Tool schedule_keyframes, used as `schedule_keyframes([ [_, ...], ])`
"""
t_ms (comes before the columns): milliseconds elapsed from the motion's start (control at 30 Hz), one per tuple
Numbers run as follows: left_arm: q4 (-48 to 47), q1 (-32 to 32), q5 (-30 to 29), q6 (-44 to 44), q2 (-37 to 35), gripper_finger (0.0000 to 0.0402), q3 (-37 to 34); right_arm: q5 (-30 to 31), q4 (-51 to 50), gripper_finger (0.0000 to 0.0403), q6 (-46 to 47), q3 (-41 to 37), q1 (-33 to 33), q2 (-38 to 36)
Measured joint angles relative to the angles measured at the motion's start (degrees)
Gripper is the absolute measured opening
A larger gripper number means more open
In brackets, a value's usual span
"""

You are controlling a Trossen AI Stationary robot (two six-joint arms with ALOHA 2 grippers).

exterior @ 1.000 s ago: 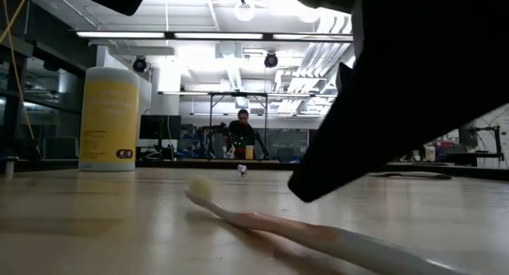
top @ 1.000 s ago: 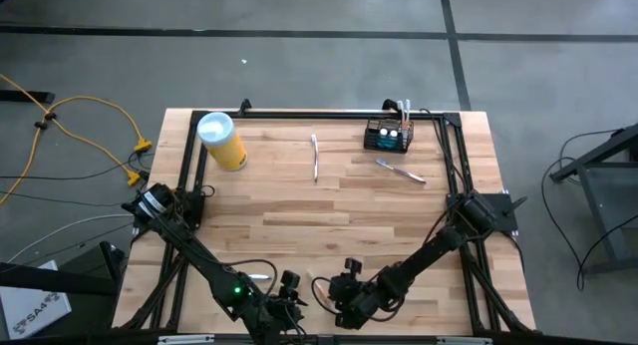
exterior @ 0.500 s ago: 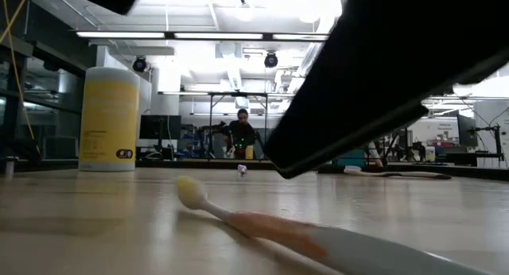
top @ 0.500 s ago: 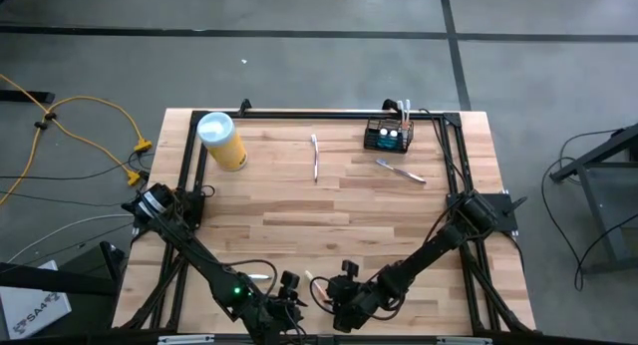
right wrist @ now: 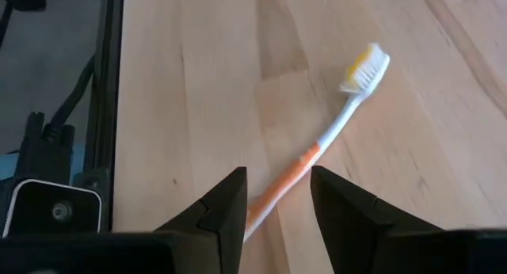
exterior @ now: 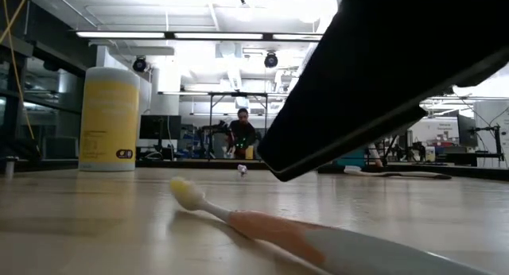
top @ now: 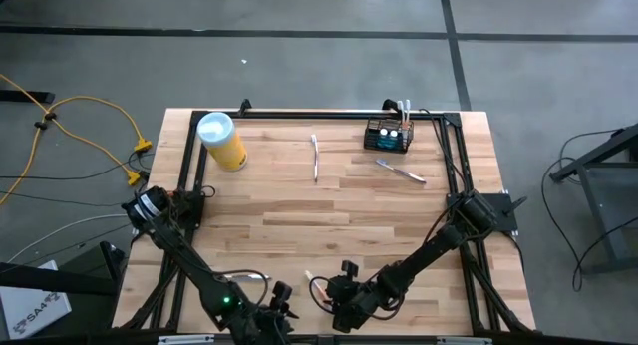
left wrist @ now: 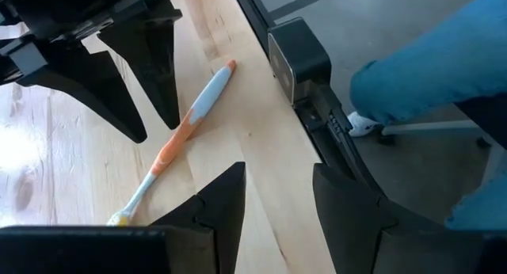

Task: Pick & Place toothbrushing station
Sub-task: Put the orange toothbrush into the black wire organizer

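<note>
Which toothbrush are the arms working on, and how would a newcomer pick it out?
Start at the near table edge, where both arms meet. The orange toothbrush lies flat on the wood there, by the open right tool, with the open left tool close by. It has an orange grip and yellow-white bristles; two other brushes lie farther up the table, toward the mesh basket.

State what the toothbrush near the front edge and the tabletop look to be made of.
Toothbrush: apparently smooth plastic, given its white, orange and blue moulded handle; bristles yellow and white, probably synthetic. Tabletop: wood strips with visible grain and joints, like butcher block, slightly glossy finish.
</note>
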Motion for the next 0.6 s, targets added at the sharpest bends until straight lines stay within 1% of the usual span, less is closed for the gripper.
schedule_keyframes([
  [167,0.0,0.02,-0.2,-0.11,0.0,0.0141,0.0,-0.15,1.56,0.0133,-0.01,-0.04,0.02,1.91],
  [267,0.06,0.04,-0.17,-0.11,0.0,0.0141,0.0,-1.42,4.17,0.0133,0.34,0.0,0.04,3.7],
  [400,0.27,0.04,-0.18,-0.1,0.0,0.0141,0.0,-1.4,4.5,0.0133,0.49,0.23,-0.28,4.99],
  [600,0.46,0.09,-0.17,-0.1,0.0,0.0141,0.0,0.56,0.08,0.0133,1.19,0.4,-0.72,5.35],
])
